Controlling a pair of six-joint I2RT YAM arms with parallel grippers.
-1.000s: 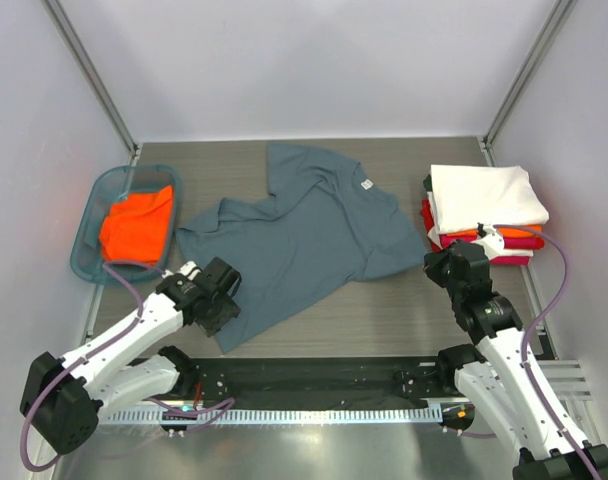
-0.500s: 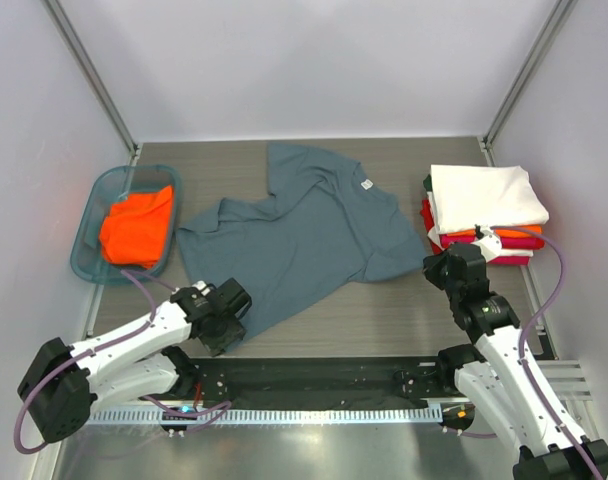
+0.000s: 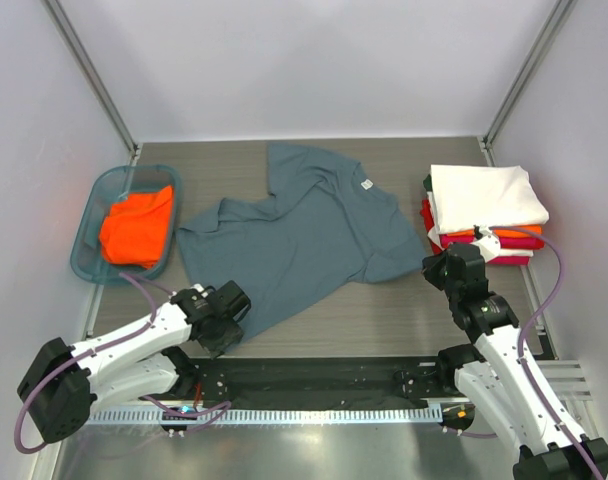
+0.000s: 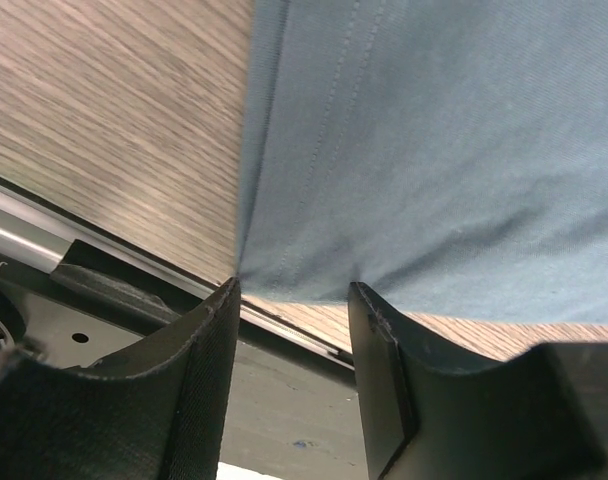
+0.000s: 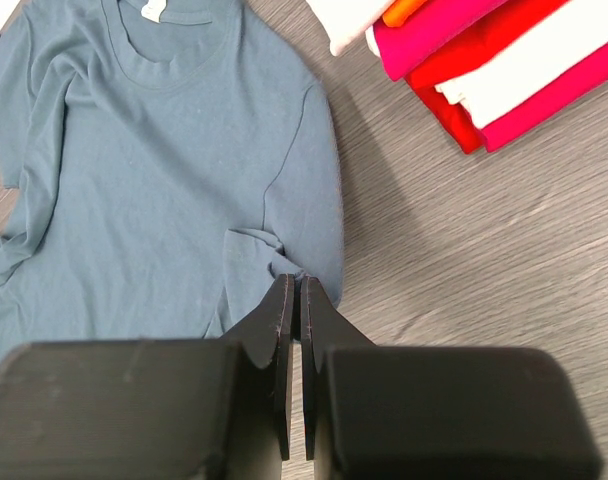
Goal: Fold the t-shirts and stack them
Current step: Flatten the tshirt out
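A slate blue-grey t-shirt [image 3: 304, 235] lies spread and rumpled across the middle of the table, its white neck label toward the back. My left gripper [image 3: 234, 328] is low at the shirt's near left hem corner. In the left wrist view the left gripper [image 4: 292, 300] is open, with the hem [image 4: 284, 200] just past its tips and nothing between the jaws. My right gripper [image 3: 431, 268] is shut, and in its wrist view the right gripper [image 5: 292, 282] has its tips at the bunched sleeve edge of the t-shirt [image 5: 164, 180]. A folded stack of t-shirts [image 3: 484, 205], white on top, stands at the right.
A teal basket [image 3: 84, 255] at the left edge holds an orange t-shirt [image 3: 136, 225]. The black rail [image 3: 314, 375] runs along the near table edge, just under the left gripper. The red, pink and white folded stack [image 5: 484, 60] lies close beyond the right gripper.
The left gripper has dropped toward the near edge and settled at the shirt's near hem corner, staying open. The right arm has barely moved.
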